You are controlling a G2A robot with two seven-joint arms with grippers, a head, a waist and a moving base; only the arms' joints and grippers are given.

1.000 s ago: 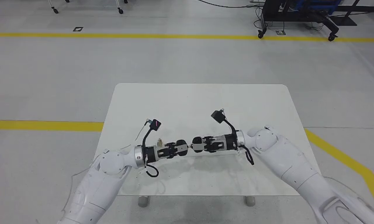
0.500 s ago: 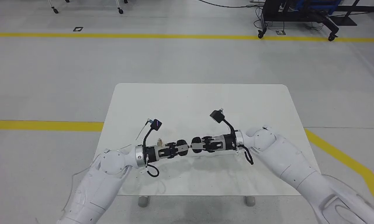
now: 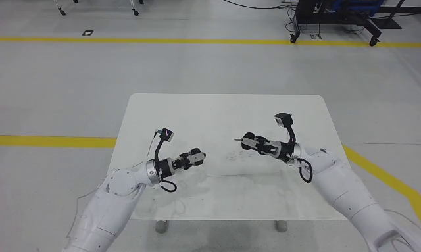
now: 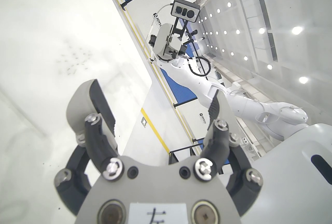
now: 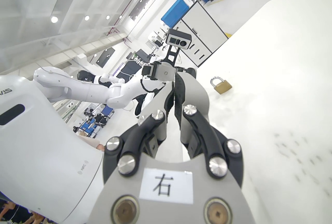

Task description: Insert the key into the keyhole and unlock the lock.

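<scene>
A brass padlock [image 5: 221, 85] with a silver shackle stands upright on the white table [image 3: 223, 114], apart from both grippers and close below my left gripper [image 5: 153, 72]. My left gripper [image 4: 155, 94] is open with nothing between its fingers and hovers left of the table's middle [image 3: 195, 154]. My right gripper [image 5: 178, 79] is shut and sits right of the middle [image 3: 245, 141]. A thin key tip [image 3: 235, 140] sticks out of it toward the left gripper. The two grippers face each other with a gap between them.
A patch of small dark scuff marks [image 4: 75, 62] dots the table between the grippers. Yellow floor lines [image 3: 59, 141] run past the table on both sides. Racks and carts [image 3: 342, 15] stand far off at the back of the room.
The two grippers were pressed tip to tip at the table's front middle. They have pulled apart; the left one has opened and the padlock still stands on the table. The right one moved right and back.
</scene>
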